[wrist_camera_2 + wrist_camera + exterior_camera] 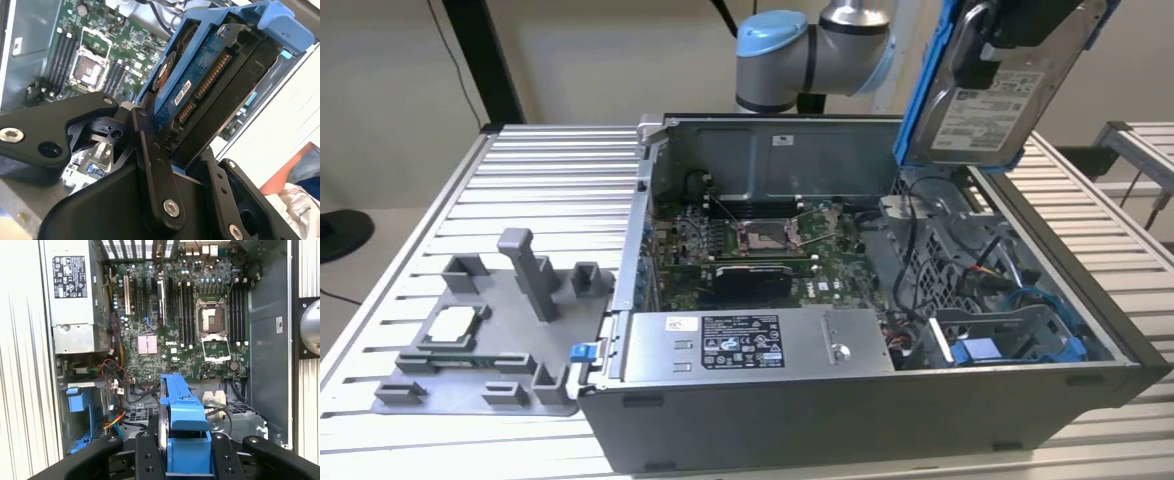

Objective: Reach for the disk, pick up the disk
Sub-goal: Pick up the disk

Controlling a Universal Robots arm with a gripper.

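Observation:
The disk [983, 105], a silver hard drive with a white label and blue rails, hangs upright in the air above the back right corner of the open computer case [854, 410] in the exterior view. My gripper [991, 45] is shut on its upper end. In the first wrist view the black fingers [147, 450] clamp either side of the disk's blue rail [181, 400], with the gripper [184, 452] over the drive-bay end of the case. The second wrist view shows the disk's [210, 75] circuit side and connector held in the gripper [175, 147].
The case lies open on a slatted metal table [534, 160], showing the motherboard [761, 235], a power supply [747, 345] with a sticker and a blue drive bay [1014, 340]. A grey fixture [487, 330] holding a small chip stands at the exterior view's left. A person's sleeve [295, 185] is nearby.

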